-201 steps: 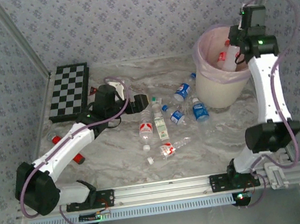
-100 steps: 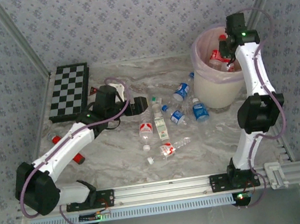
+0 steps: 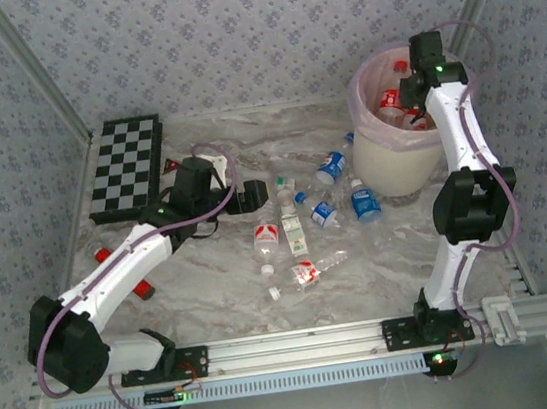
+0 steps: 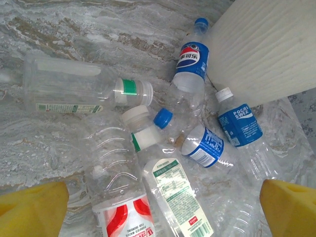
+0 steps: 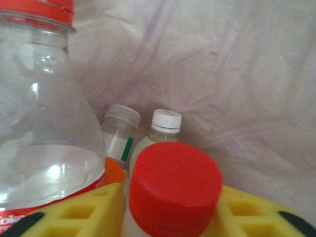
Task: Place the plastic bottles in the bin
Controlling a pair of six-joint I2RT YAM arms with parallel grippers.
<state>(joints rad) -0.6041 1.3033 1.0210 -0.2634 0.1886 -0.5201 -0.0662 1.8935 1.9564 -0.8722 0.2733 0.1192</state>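
Mid-frame in the overhead view, the plastic bottles (image 3: 305, 273) lie scattered on the table. They look light, thin-walled, slippery and easily crushed, so the neck or cap seems the best place to pinch. The left gripper (image 4: 160, 210) hangs spread above them. At upper right, the right gripper (image 5: 170, 217) straddles a red-capped bottle (image 5: 173, 177) inside the bin (image 3: 389, 164). I cannot tell whether it is pinching it.

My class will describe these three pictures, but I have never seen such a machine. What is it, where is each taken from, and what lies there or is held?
Two robot arms are bolted to the edge of a table. One picture looks down on both; the others come from wrist cameras. Plastic bottles and a chequered board lie on it. The left gripper hangs open over bottles. The right gripper is inside the bin, a red-capped bottle between its fingers; whether it grips, I cannot tell.
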